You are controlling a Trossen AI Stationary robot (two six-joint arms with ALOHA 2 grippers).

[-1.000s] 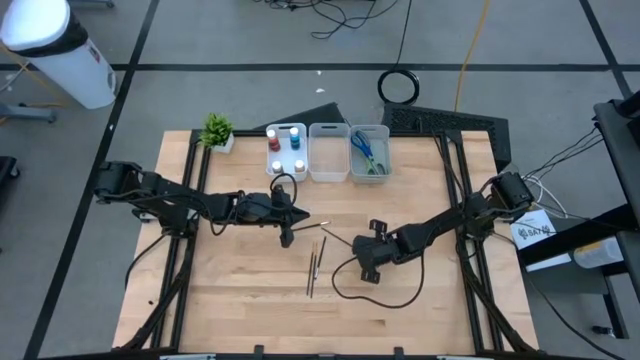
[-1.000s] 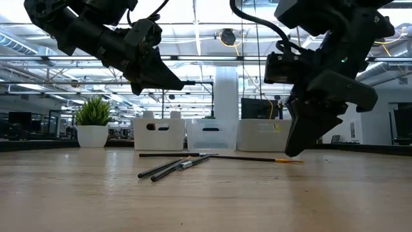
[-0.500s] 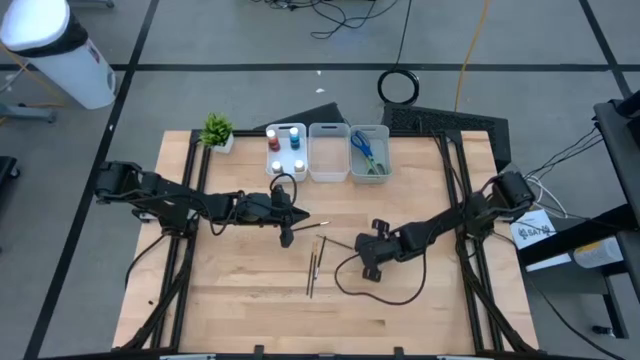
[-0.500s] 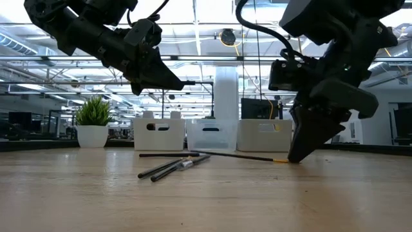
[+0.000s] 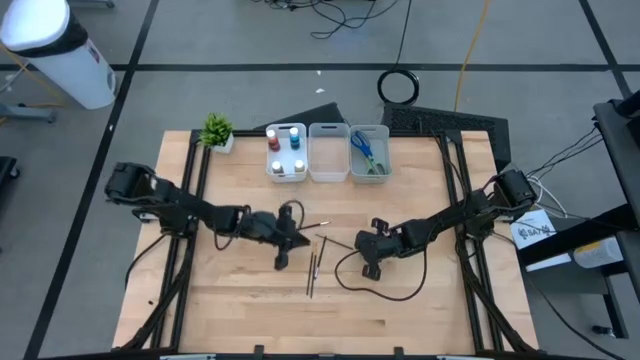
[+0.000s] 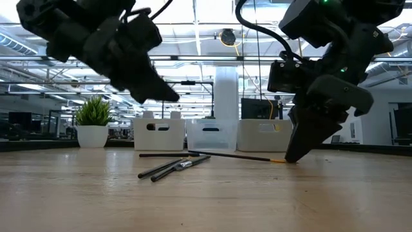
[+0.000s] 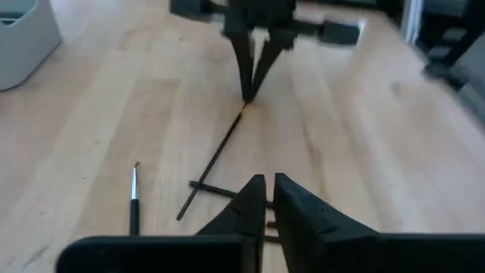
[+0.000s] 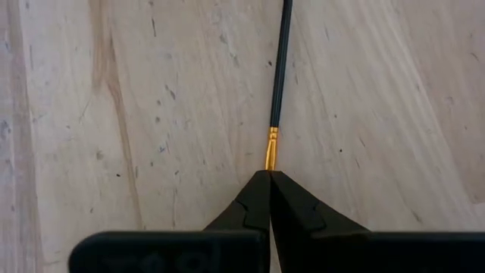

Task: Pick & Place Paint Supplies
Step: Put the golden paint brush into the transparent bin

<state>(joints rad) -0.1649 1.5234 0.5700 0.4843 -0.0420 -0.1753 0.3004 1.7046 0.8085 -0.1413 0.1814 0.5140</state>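
Since a second ago: left tool [image 5: 279, 262] swung down nearer the desk [image 5: 240, 300], nearly clenched, empty. Right tool [image 8: 269, 178] clenched, tip at gold ferrule of brush [image 8: 280, 68] lying flat on desk. Item: light, stiff, thin, likely rolls; grip mid-shaft.

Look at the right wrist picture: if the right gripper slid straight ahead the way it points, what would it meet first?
The right gripper is shut, its tips at the gold band of a thin dark brush lying on the table. Going straight on, it would probably push along that brush.
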